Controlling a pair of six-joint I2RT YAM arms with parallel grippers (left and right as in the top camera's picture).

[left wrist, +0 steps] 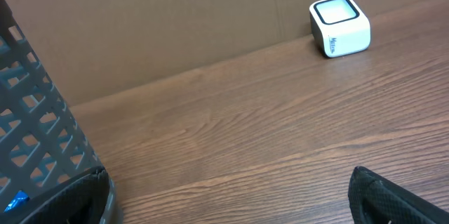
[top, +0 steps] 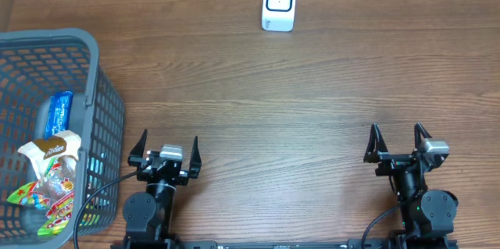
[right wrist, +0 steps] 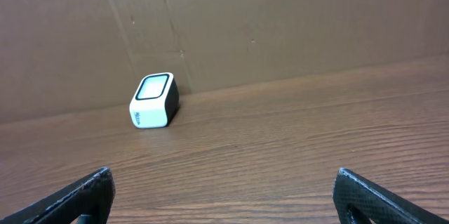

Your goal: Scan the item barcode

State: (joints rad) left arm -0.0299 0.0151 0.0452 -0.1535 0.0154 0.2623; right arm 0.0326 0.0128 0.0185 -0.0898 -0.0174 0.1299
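Holds nothing in the left gripper, jaws spread wide, just right of the basket. Holds nothing in the right gripper either, jaws equally wide, well right of the basket. Finds the snack packets lying inside the basket. Finds the scanner well apart from the basket, farther back and to its right.
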